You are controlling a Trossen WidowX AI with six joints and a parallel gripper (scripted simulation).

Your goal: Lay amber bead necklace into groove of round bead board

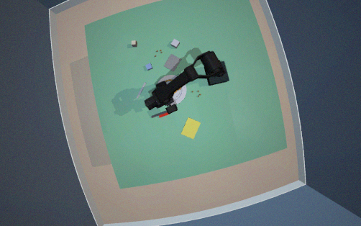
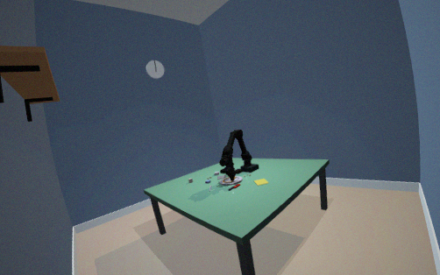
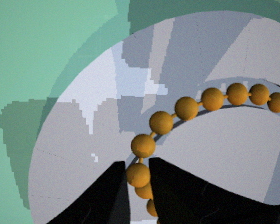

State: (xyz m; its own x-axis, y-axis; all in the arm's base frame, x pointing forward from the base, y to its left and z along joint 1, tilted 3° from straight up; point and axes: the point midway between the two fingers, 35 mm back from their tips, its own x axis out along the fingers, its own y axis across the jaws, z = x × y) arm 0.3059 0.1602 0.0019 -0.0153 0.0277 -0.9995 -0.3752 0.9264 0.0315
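The round bead board (image 1: 184, 93) (image 3: 66, 150) is pale grey-white and lies flat under the arm. The amber bead necklace (image 3: 186, 108) lies on it; in the top view only bits of the necklace (image 1: 168, 80) show past the arm. In the wrist view, its upper beads follow the curved groove, whose edge shows beside them. My gripper (image 3: 138, 169) (image 2: 232, 179) is low over the board, with its fingers shut on one bead at the left of the arc. The beads below that one bend right and are partly hidden by the right finger.
A red and dark tool (image 1: 163, 115) lies just outside the board. A yellow square (image 1: 190, 128) (image 2: 261, 181) lies farther out. A grey square (image 1: 172, 62), a blue cube (image 1: 149, 66), a white cube (image 1: 175, 43), a tan cube (image 1: 134, 43) and a pale rod (image 1: 142, 90) lie around.
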